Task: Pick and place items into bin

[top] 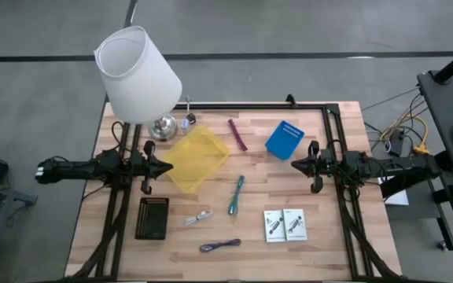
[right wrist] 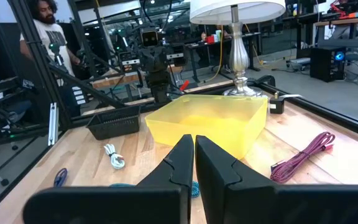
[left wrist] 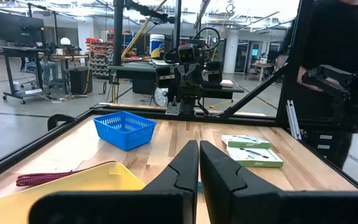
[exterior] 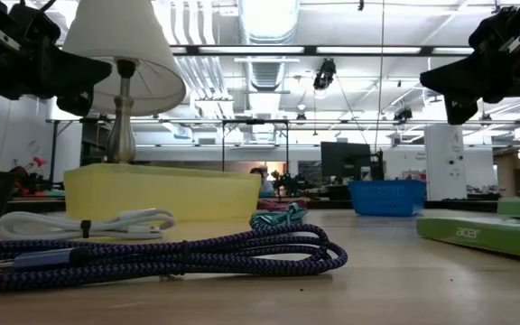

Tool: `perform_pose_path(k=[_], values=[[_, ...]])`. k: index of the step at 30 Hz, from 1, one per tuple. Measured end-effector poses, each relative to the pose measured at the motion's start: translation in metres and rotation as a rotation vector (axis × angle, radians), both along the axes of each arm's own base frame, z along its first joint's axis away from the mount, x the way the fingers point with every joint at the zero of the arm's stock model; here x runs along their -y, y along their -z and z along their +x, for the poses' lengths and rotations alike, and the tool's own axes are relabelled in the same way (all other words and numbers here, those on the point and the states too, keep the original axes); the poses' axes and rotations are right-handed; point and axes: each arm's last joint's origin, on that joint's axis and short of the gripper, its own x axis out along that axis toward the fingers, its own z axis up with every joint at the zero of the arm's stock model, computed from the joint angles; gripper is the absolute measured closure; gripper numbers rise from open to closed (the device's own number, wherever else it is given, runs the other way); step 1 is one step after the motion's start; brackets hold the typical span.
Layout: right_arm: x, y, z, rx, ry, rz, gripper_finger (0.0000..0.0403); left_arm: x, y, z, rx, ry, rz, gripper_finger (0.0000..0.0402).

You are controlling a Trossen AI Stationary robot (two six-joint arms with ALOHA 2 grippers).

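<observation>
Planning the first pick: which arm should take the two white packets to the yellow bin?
Right, probably. The two white packets lie on the right gripper's side of the table, while the left gripper waits beside the yellow bin. Both grippers are shut and empty.

The bin is translucent yellow, the small basket is bright blue with a grid pattern, and the second basket is black mesh. The cord is braided purple and black, the cable is maroon, another cable is teal, and the charging cable is white. The two packets are white with green edges, the lamp has a white shade on a silver base, and the table is light wood grain.
</observation>
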Motion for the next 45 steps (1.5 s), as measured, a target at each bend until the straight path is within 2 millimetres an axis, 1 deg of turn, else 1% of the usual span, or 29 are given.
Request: perform_pose_path(k=[31,33,37,45], values=[[0.0,-0.0002,0.0,0.002,0.0,0.003,0.0394,0.0,0.0,0.0,0.0,0.001,0.0,0.0402],[0.0,-0.0002,0.0,0.007,-0.001,0.047,0.0394,0.0,-0.0001,0.0,0.001,0.0,0.0,0.0402],[-0.0001,-0.0043,-0.0002,0.065,-0.01,0.22,0.0394,0.0,0.0,0.0,0.0,0.0,0.0,0.0402],[0.0,-0.0058,-0.0003,0.104,-0.02,0.459,0.0394,0.0,0.0,0.0,0.0,0.0,0.0,0.0402]])
